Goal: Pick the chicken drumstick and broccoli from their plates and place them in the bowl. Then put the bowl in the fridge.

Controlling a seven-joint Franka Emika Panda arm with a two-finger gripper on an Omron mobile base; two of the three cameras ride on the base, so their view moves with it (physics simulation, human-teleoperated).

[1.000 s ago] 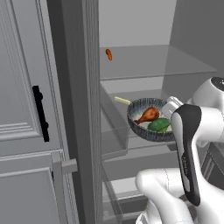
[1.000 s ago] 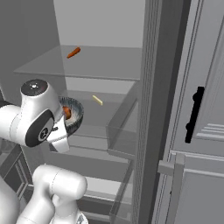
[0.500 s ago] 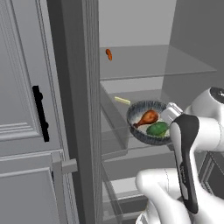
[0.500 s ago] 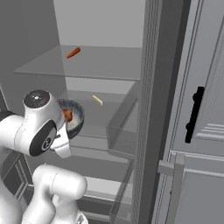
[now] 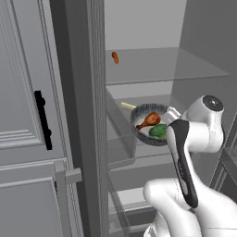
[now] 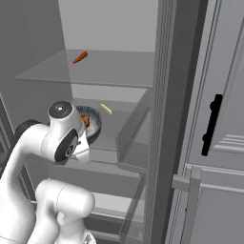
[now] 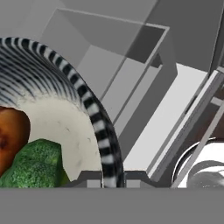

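My gripper (image 5: pixel 170 115) is shut on the rim of the dark ribbed bowl (image 5: pixel 139 114), holding it inside the open fridge (image 5: pixel 157 65) at the height of the middle glass shelf. The bowl tilts a little toward the camera. In its pale inside lie the orange-brown chicken drumstick (image 5: pixel 149 121) and the green broccoli (image 5: pixel 158 131). In the hand view the gripper (image 7: pixel 108 177) clamps the striped rim of the bowl (image 7: pixel 94 113), with the broccoli (image 7: pixel 35 164) and drumstick (image 7: pixel 11 135) just left of it. The right base view has the bowl (image 6: pixel 94 125) partly behind my arm.
A small orange item (image 5: pixel 115 57) lies on the upper glass shelf and a pale yellow stick (image 5: pixel 128 106) on the middle shelf behind the bowl. A clear bin wall (image 5: pixel 118 134) stands left of the bowl. A grey panel with a black handle (image 5: pixel 41 119) is at the left.
The bowl has gone a little deeper into the fridge with the gripper still shut on it. The arm's elbow has shifted with it.
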